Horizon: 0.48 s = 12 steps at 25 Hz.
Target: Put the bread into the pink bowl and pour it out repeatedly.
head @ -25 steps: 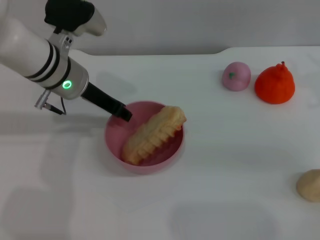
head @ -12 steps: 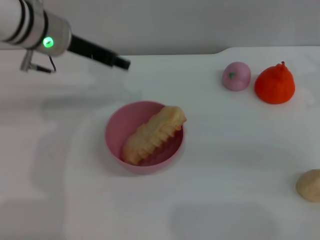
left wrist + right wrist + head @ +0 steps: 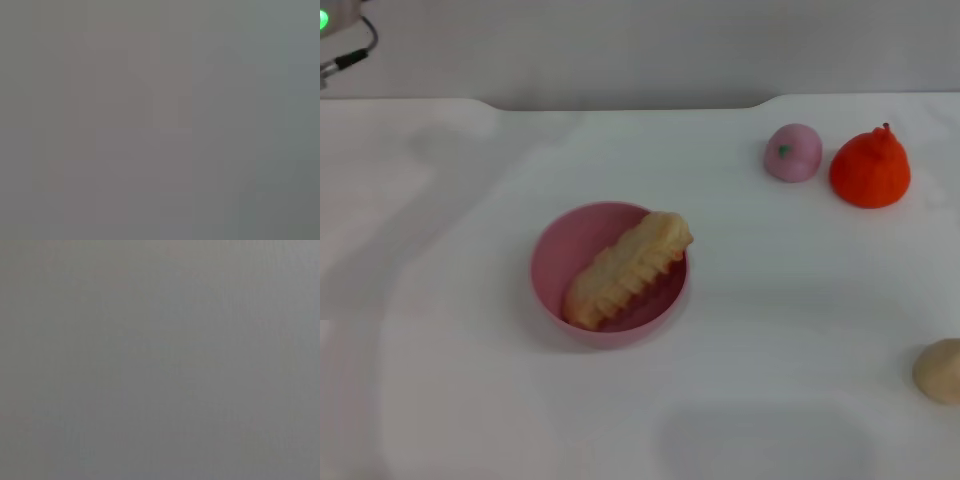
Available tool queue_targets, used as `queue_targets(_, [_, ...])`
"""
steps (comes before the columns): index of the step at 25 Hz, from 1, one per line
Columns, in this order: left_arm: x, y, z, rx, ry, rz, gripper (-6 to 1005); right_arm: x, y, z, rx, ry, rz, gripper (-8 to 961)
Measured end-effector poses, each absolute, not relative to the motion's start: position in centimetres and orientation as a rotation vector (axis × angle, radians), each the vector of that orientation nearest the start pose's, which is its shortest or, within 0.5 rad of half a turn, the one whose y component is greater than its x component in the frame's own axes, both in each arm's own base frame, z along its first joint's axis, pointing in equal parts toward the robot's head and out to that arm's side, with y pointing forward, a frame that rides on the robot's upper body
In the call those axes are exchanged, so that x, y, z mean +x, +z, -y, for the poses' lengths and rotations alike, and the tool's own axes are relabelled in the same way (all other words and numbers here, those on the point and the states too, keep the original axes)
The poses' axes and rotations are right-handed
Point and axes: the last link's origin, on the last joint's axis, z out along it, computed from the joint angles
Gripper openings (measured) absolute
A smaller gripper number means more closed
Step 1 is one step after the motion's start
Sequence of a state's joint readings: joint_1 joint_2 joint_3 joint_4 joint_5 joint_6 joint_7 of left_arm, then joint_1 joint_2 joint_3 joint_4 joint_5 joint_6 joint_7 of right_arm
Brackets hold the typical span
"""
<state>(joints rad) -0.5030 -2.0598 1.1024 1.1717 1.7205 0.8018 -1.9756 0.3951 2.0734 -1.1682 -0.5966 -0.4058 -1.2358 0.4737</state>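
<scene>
White tabletop (image 3: 470, 380) filled the head view, backed by a grey wall along twelve o'clock. Largest on it, the pink bowl (image 3: 552, 262) sat a little toward nine o'clock of centre, and the bread (image 3: 625, 270) lay slanted inside it, one end propped on the rim at two o'clock. Up at one o'clock stood an orange toy fruit (image 3: 869, 168) with a small pink ball (image 3: 793, 153) just beside it; a beige lump (image 3: 940, 371) sat at the four o'clock edge. A second before, the left arm had reached to the bowl's rim; now only a scrap of it (image 3: 332, 30) showed in the eleven o'clock corner, so it had pulled away with the loaf left in the bowl. By my reading the placing was done and drawing the arm fully out of view came next. Neither pincer was visible, so whether released or clenched could not be told. Both wrist views gave only blank grey, adding nothing the head view lacked
</scene>
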Motion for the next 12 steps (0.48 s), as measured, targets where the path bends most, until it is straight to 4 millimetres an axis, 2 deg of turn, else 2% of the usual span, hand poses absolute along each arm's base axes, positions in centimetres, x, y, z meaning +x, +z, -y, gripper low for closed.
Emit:
queue_targets(6, [-21.4,9.7,-41.9,-1.844,-1.019,0.679,613,25.5,9.0,-37.8,-1.507,1.056,-0.197,547])
queue_targets(10, [-24.0,9.1,-40.6,-1.729,-1.145,0.611,613,25.9,8.8,-38.0,-1.499,1.055,-0.227,547])
queue_targets(12, [-25.0,8.6,-40.0,-1.682,-1.154,0.560,613,25.9,8.6,-38.1,-1.503,1.049,-0.238,546])
